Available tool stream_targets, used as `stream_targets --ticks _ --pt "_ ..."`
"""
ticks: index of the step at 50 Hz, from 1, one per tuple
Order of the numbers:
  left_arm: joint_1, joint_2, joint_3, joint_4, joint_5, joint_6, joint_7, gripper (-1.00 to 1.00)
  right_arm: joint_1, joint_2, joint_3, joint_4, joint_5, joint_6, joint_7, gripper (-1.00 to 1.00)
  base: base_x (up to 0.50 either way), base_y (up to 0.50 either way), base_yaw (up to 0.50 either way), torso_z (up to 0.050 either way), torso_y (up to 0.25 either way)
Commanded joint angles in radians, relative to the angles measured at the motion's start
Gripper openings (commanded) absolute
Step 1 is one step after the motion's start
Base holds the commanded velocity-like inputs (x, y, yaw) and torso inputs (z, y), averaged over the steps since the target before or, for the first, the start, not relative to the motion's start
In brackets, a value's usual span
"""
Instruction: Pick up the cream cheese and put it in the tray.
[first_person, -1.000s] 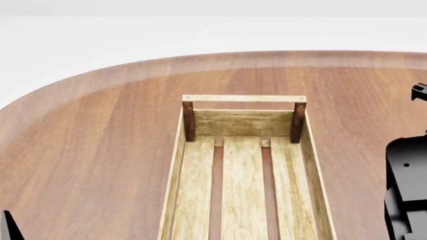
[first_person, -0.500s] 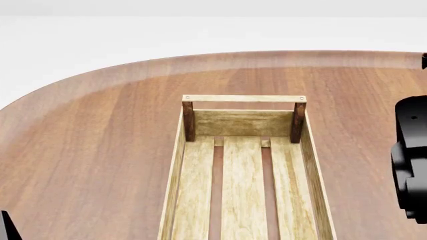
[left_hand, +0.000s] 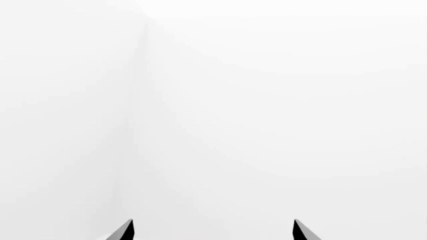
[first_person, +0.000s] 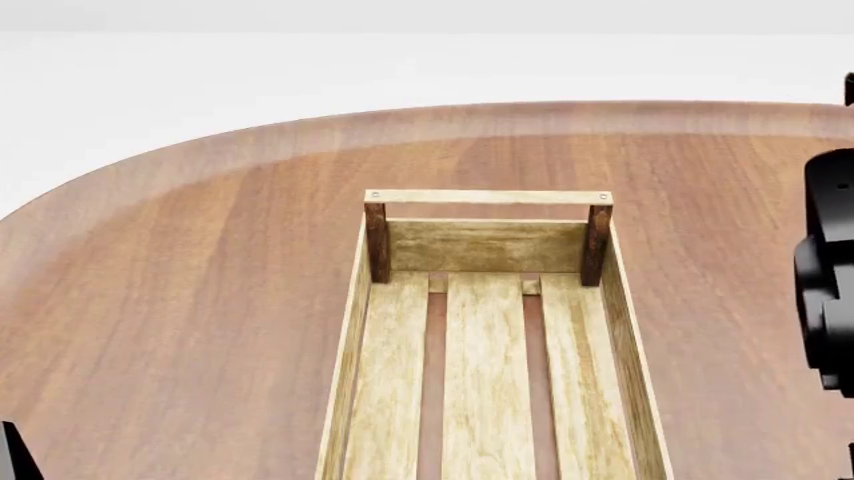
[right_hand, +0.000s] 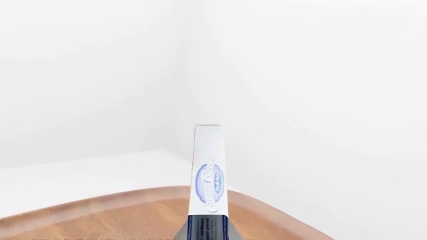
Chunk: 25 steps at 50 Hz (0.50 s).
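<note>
- Cream cheese (right_hand: 209, 180): the small pale box with the blue logo stands edge-on in the right wrist view, pinched at its lower end in the right gripper (right_hand: 208, 231), whose fingers close narrowly on it. In the head view the box itself is hidden.
- Relative to the tray (first_person: 623, 330), the right arm shows only as a dark mass out past the tray's right wall, above the wooden table (first_person: 187, 290). The box is therefore not yet over the tray's slatted floor.
- Left gripper (left_hand: 212, 231): only two dark fingertips show, set well apart with nothing between them, so it is wide and idle.
- Risk, as I judge it: the grip takes only one end of a thin box, so a quick swing towards the tray could tilt or slip it.
- Releasing too far out would drop it outside the right wall. The gaps between the floor boards could also catch an edge if it lands on its side.
</note>
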Motion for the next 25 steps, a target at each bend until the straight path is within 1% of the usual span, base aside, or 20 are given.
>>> stream_targets --ticks 1,9,21,22,25 --pt "-0.001 -0.001 0.002 0.000 -0.001 -0.003 -0.001 1.00 0.036 -0.002 -0.006 0.030 -0.004 -0.008 -0.055 -1.00 0.00 0.00 0.00 0.000 0.000" --pt "-0.002 -0.004 0.002 0.002 -0.006 -0.005 -0.003 1.00 0.054 -0.011 -0.020 0.070 -0.002 -0.021 -0.087 -1.00 0.00 0.00 0.00 0.000 0.000" --pt "0.001 -0.006 0.001 0.005 -0.005 -0.004 -0.006 1.00 0.055 -0.019 -0.023 0.073 0.027 -0.037 -0.147 -1.00 0.00 0.00 0.00 0.000 0.001" --pt "0.002 -0.007 0.000 0.008 -0.011 -0.009 -0.007 1.00 0.051 -0.020 -0.067 0.040 0.074 -0.042 -0.295 -1.00 0.00 0.00 0.00 0.000 0.000" --pt "0.001 -0.008 0.001 0.008 -0.011 -0.010 -0.007 1.00 0.053 -0.022 -0.067 0.024 0.079 -0.031 -0.298 -1.00 0.00 0.00 0.00 0.000 0.000"
